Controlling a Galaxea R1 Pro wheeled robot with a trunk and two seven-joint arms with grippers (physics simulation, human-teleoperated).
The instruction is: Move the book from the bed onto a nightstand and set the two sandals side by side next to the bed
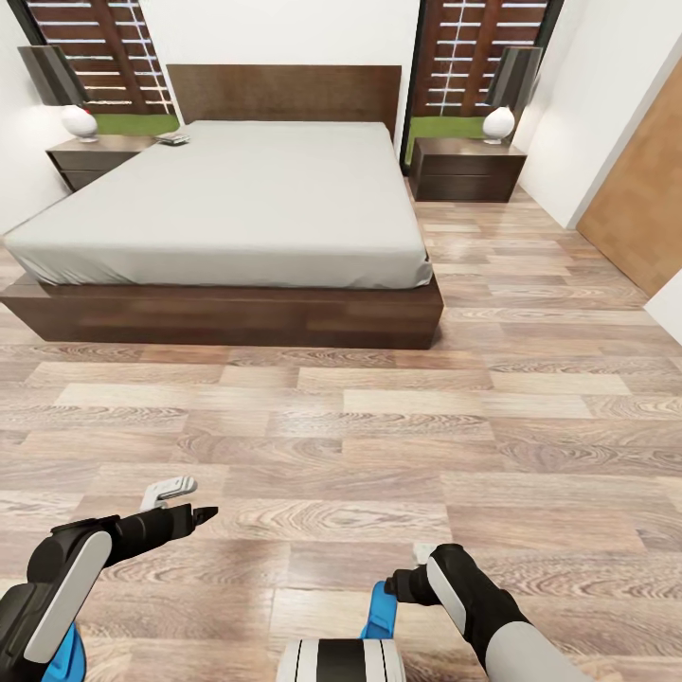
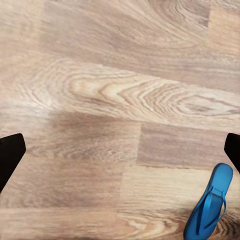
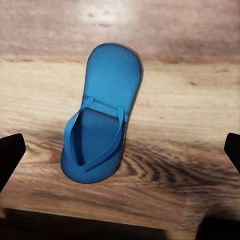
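One blue sandal (image 3: 102,117) lies flat on the wood floor straight below my right gripper (image 1: 418,561), which hangs open above it without touching; the same sandal (image 1: 381,614) peeks out beside my right wrist. The other sandal (image 2: 210,202) lies near my left gripper (image 1: 194,504), also open and empty over bare floor; a blue sliver of it (image 1: 66,654) shows by my left forearm. The bed (image 1: 237,199) stands ahead. A small flat thing, apparently the book (image 1: 173,138), rests at its far left corner. Nightstands (image 1: 99,156) (image 1: 466,169) flank the headboard.
Each nightstand carries a white lamp (image 1: 80,121) (image 1: 498,123). A brown door (image 1: 639,204) is set in the right wall. Wide wood-plank floor (image 1: 379,426) stretches between me and the bed's foot, and a floor strip runs along the bed's right side.
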